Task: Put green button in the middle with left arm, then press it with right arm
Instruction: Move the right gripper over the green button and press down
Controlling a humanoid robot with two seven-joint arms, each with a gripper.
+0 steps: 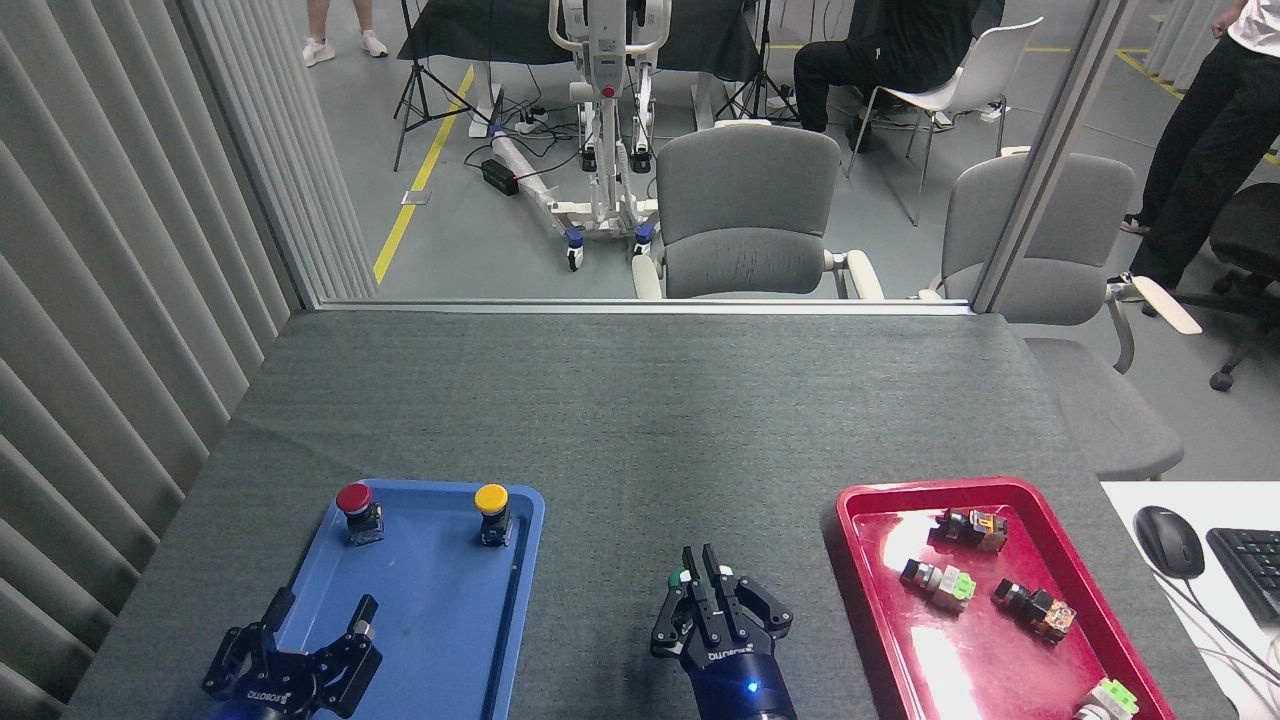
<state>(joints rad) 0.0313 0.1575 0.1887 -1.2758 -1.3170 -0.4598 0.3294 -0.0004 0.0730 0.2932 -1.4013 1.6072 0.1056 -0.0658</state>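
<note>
Peeking out as a mere sliver of dark green, the green button [679, 577] stood on the bare grey fabric of the middle [640, 440], between the two trays; nearly all of its cap and the whole of its body were hidden behind the right gripper [708, 563], which lay directly over it; the fingers [716, 590] of that gripper were drawn together, tip to tip, and whether they touched the cap could not be told from this angle. Off to the left, the left gripper [318, 616] hung above the near corner of the blue tray [440, 620], its jaws spread wide with nothing between them; its wrist was cut off by the lower edge. On the far end of that tray stood a red-capped switch [357, 508] and a yellow-capped switch [492, 510], both upright and well apart. The red tray [900, 640] to the right held several small switches lying on their sides, too small to make out in detail; one at its near corner was partly cut off.
</note>
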